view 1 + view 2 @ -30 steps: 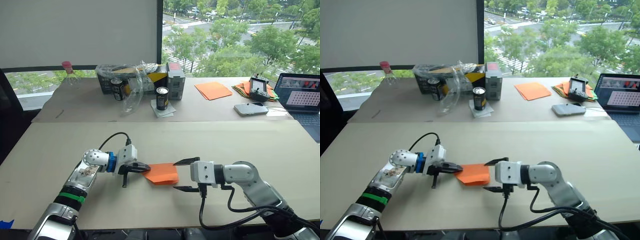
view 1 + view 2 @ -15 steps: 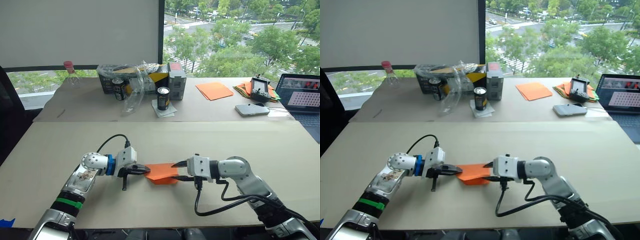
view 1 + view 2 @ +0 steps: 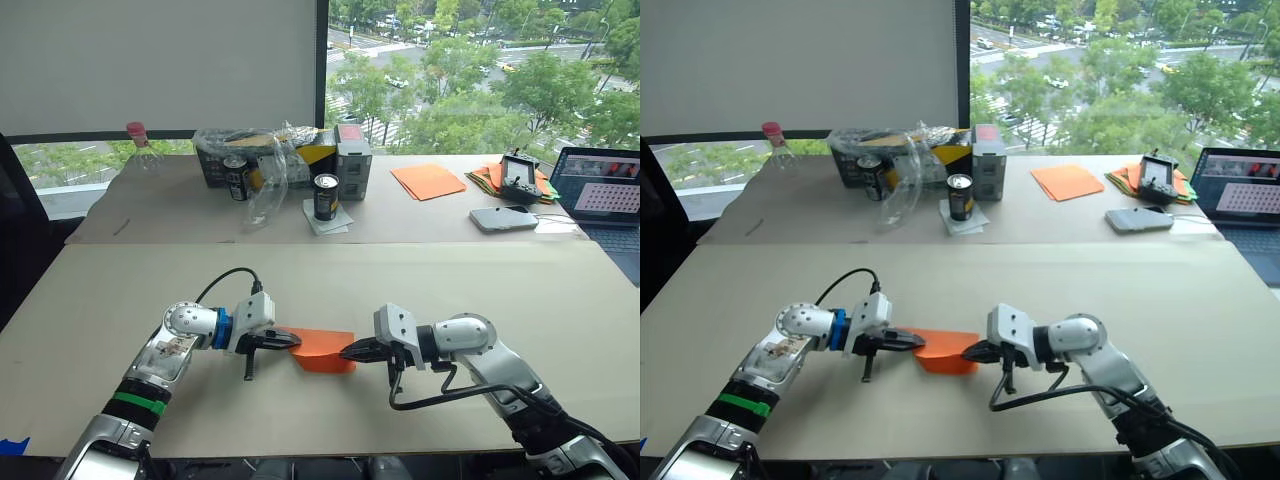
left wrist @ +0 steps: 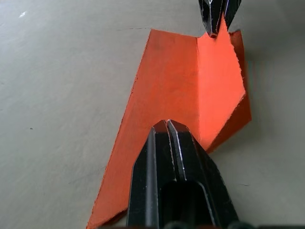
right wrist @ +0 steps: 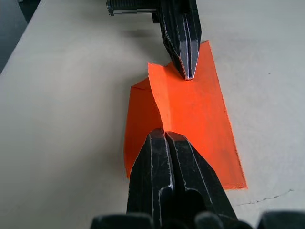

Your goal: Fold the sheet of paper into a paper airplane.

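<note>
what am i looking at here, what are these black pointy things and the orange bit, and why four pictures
This is a two-armed robot working at a table. Two pictures come from cameras on its head, looking down over its arms. The other two come from a camera on each wrist, looking along that arm's fingers. The black pointy things are its grippers, each with two fingers. The orange bit is a sheet of paper, already partly folded, that it is making into a paper airplane. The left gripper is shut on one end and the right gripper is shut on the opposite end. Behind are cans, a box, more paper and a laptop.
</note>
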{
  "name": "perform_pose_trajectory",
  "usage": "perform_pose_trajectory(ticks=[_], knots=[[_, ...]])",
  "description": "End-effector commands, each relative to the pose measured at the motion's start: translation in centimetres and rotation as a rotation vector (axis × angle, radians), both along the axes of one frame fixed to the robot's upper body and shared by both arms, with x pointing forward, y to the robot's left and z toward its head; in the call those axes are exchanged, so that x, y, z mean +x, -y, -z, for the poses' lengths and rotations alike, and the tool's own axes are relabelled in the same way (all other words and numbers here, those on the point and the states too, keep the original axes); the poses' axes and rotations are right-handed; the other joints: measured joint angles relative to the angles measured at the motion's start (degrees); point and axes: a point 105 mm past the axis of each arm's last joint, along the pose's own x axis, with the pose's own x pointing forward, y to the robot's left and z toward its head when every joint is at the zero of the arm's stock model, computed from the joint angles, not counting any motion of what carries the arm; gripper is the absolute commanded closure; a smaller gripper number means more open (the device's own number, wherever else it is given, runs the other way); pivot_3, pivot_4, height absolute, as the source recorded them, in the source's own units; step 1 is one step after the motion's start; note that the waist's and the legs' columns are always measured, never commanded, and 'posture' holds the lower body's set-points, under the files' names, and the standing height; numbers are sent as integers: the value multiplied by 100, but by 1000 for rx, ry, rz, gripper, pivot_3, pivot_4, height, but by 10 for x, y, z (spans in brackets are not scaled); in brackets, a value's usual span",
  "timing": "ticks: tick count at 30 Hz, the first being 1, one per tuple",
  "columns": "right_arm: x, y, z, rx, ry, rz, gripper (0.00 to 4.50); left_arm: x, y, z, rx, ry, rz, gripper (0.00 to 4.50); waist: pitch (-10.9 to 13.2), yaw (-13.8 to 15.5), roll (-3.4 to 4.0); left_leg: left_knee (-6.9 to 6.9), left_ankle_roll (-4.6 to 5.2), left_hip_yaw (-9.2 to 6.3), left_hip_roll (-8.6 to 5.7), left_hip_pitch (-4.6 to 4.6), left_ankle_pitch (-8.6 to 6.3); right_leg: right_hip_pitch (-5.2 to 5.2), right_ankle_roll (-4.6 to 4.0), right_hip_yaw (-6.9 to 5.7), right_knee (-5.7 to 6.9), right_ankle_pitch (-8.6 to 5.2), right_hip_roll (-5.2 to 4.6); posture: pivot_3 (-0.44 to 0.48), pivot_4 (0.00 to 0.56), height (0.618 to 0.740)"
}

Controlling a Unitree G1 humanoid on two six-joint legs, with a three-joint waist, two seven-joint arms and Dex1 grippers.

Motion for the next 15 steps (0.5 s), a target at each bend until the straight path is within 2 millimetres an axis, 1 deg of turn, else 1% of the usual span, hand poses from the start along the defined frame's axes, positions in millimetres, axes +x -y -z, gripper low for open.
perform_pose_trajectory(ticks=[1, 7, 11, 15], knots=[[7, -1, -16, 39, -30, 1, 4479, -2, 0, 11, 48, -25, 20, 4500, 0, -1, 0, 0, 0, 0, 0, 0, 0, 0, 0, 0, 0, 0, 0, 0, 150, 670], [15, -5, -23, 36, -77, -23, 4479, -3, 1, 13, 80, -22, 56, 4500, 0, -3, 0, 0, 0, 0, 0, 0, 0, -1, 0, 0, -1, 0, -1, 0, 150, 670], [24, -2, -13, -40, -80, -41, 4479, 2, 1, 12, 87, -6, 59, 4500, 0, -1, 0, 0, 0, -1, -1, 0, 0, 0, 0, -1, -1, 0, -1, 0, 150, 670], [32, -2, -10, -58, -124, -41, 4479, 8, 0, 12, 91, 9, 51, 4500, 0, 1, 0, 1, -1, 0, -2, 0, 1, -1, 0, -1, -1, 0, -2, 0, 150, 670]])
